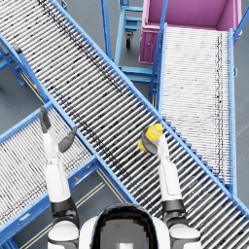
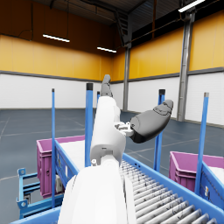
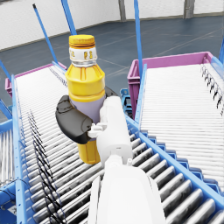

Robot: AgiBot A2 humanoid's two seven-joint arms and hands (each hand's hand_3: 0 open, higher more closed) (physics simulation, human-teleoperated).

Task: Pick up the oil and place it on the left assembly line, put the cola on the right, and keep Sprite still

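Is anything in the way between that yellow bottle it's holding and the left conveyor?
No loose object. The oil bottle, in the right hand, must cross the blue side rail between the belts, and the raised left hand hovers over the left line.

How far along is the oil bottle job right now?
Done: the right robot hand grips the yellow oil bottle. In hand: the bottle is over the middle roller conveyor, not on the left assembly line, above which the empty left robot hand is raised. Left: set the oil there; no other bottle is in view.
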